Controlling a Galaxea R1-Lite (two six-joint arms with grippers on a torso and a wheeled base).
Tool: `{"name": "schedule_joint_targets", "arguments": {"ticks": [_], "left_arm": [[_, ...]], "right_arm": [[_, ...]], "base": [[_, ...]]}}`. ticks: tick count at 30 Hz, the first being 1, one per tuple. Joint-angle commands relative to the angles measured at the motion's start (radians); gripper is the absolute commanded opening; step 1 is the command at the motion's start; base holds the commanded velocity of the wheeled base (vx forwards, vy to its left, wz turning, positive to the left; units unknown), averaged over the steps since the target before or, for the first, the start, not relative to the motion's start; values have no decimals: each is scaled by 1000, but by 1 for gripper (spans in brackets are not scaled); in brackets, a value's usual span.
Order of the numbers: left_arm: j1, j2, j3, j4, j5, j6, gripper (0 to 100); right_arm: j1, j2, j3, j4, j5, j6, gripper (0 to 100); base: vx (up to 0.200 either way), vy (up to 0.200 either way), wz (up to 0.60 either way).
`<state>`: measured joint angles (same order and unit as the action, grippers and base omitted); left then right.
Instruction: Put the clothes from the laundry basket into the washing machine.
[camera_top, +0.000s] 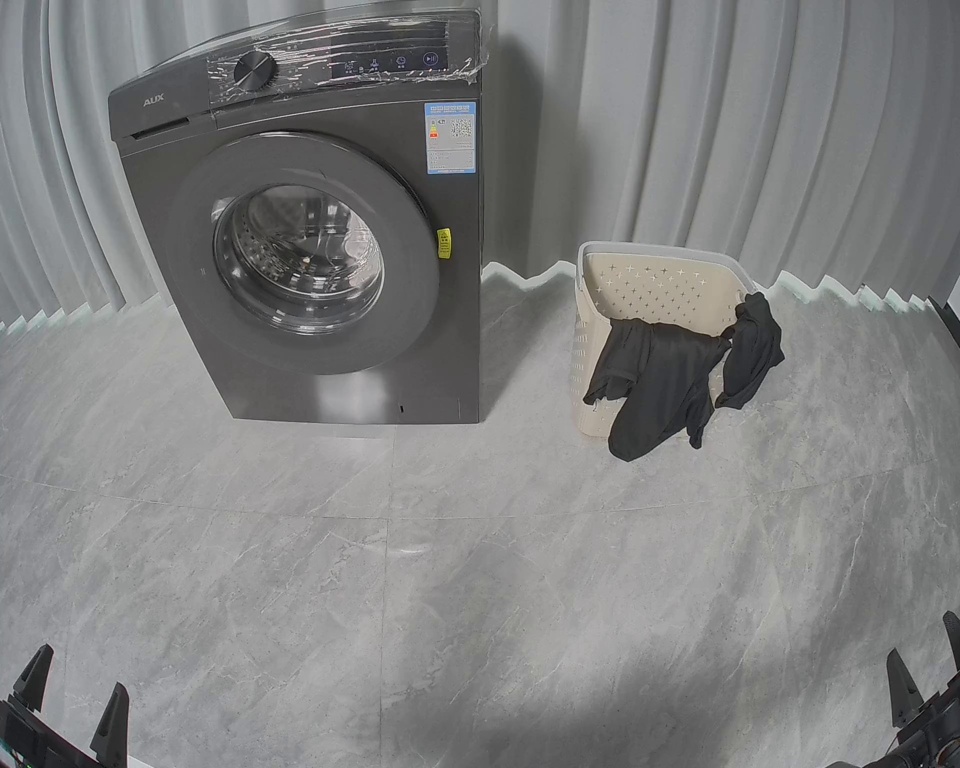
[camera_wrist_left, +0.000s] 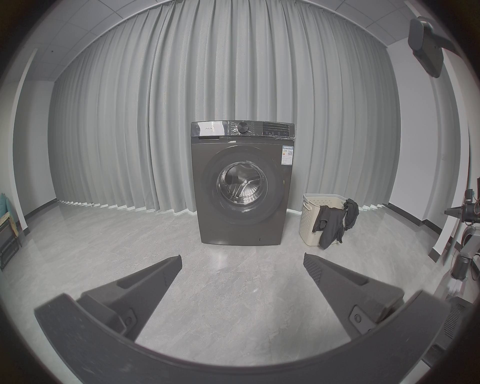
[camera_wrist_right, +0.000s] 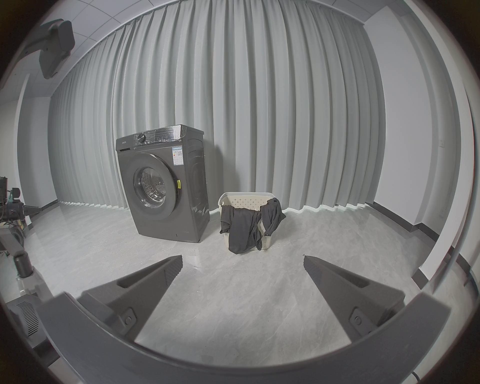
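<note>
While both arms hung low in front of the robot, the left end effector (camera_wrist_left: 242, 259) had its two fingers spread wide apart and held nothing. The right end effector (camera_wrist_right: 242, 259) was the same, fingers wide apart, with only floor between them. Both were well apart from the task's things.

Farther out, the laundry basket (camera_top: 650, 252) stood on the floor, to the robot's right of the washing machine (camera_top: 330, 390), near it but not touching. It was a pale plastic basket with small holes in its walls. The dark clothes (camera_top: 660, 385) lay over its front rim. One part hung down the outside of the front wall as far as the floor, and another part was draped over the corner farther from the machine.

The washing machine was dark grey, and its round door (camera_top: 300, 258) was shut, with the metal drum visible through the glass. A plastic film (camera_top: 350, 50) covered its control panel.

The floor (camera_top: 500, 600) was of large grey marble-like tiles. A pale pleated curtain (camera_top: 700, 120) hung behind the machine and the basket.
</note>
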<state>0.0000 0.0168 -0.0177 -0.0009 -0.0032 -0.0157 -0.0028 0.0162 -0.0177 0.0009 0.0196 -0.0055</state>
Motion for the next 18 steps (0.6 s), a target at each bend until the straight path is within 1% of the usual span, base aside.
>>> {"name": "schedule_joint_targets", "arguments": {"ticks": [1,5,9,18], "left_arm": [[0,-17,18,-1,0,0,100],[0,-17,18,-1,0,-1,100],[0,-17,18,-1,2,-13,100],[0,-17,18,-1,2,-12,100]], "right_arm": [[0,-12,18,-1,0,-1,100],[0,-12,18,-1,0,-1,100],[0,-10,18,-1,2,-1,100],[0,-10,18,-1,2,-1,100]], "base": [[0,0,0],[0,0,0],[0,0,0],[200,0,0]]}}
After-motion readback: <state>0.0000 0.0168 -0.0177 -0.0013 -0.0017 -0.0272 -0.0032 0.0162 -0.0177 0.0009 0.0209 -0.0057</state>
